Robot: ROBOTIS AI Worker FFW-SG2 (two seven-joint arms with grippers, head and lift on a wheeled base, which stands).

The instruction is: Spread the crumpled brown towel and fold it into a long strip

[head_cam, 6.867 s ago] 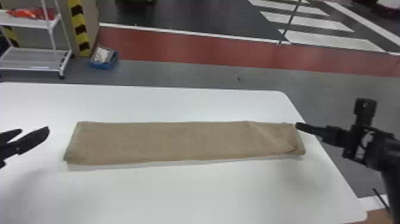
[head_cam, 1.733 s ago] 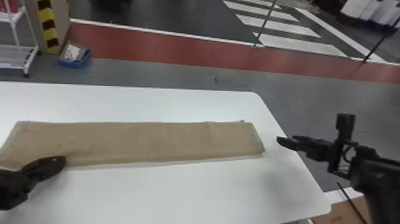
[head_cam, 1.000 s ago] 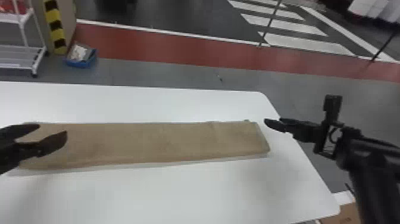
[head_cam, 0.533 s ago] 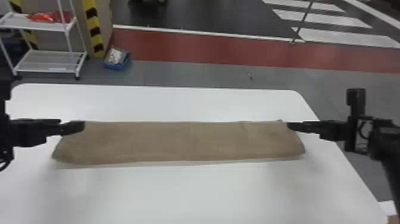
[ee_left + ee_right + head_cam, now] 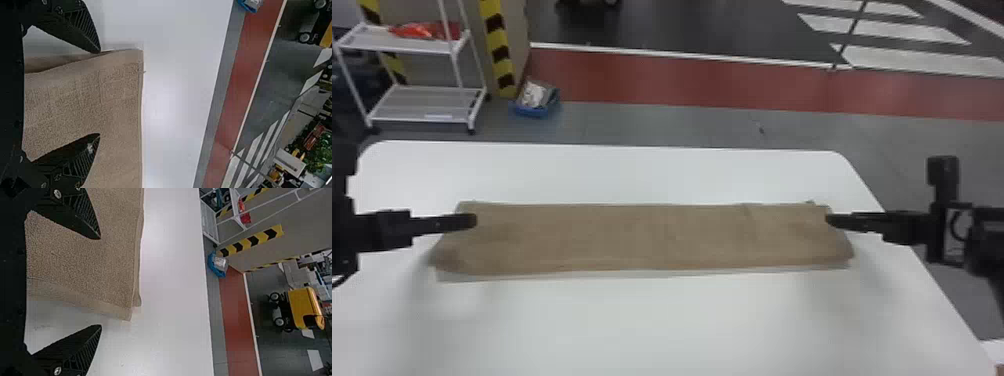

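Final tidying is apparently reached: with left tool (image 5: 99, 94) and right tool (image 5: 100, 282) spread wide, empty, the brown towel (image 5: 652, 237) should be squared lightly.

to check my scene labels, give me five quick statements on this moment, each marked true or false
1. The brown towel lies as a long strip on the white table. True.
2. The left gripper is clamped shut. False: the left gripper's fingers are apart.
3. The right gripper is at the towel's right end. True.
4. The blue bin stands on the table. False: the blue bin is on the floor beyond it.
5. The towel is crumpled into a ball. False: it lies spread and folded.
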